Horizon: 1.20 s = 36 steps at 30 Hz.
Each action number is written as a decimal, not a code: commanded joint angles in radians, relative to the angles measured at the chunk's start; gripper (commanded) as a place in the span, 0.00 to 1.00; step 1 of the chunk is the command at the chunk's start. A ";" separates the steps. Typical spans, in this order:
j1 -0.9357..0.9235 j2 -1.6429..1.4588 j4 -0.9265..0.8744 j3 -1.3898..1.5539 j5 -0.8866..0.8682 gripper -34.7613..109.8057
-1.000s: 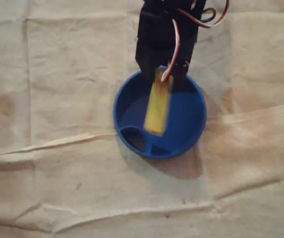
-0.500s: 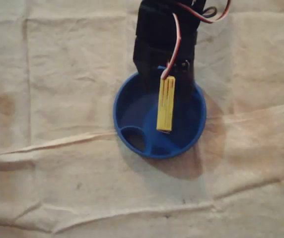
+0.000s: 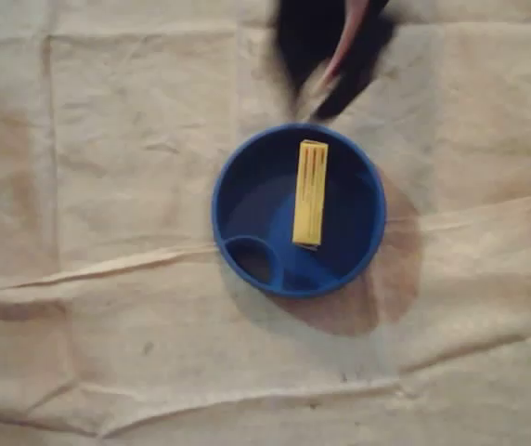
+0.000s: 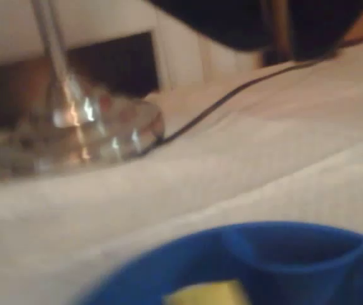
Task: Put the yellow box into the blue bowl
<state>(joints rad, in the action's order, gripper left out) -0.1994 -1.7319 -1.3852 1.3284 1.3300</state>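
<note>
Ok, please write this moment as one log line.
yellow box: flat inside blue bowl | arm: blurred, beyond bowl rim, off box | jaws: unclear

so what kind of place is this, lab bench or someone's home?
Likely an improvised home or hobby setup, not a lab bench: a creased beige cloth covers the surface under the blue bowl, and the wrist view shows a shiny metal stand base with a black cable beside it.

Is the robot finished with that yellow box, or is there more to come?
Done: the yellow box lies flat inside the blue bowl, with nothing holding it. In hand: nothing. The gripper is a dark blur past the bowl's upper rim in the overhead view, clear of the box. Left: likely only parking the arm, since the box is already where it belongs.
</note>
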 commanded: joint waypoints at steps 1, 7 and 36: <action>0.060 -0.233 -0.075 0.037 -0.083 0.24; 0.176 -0.471 -0.130 0.186 -0.282 0.24; 0.258 -1.548 -0.141 0.913 -1.060 0.24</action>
<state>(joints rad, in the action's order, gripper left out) 0.0614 -3.2474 -1.5539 2.2350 0.3083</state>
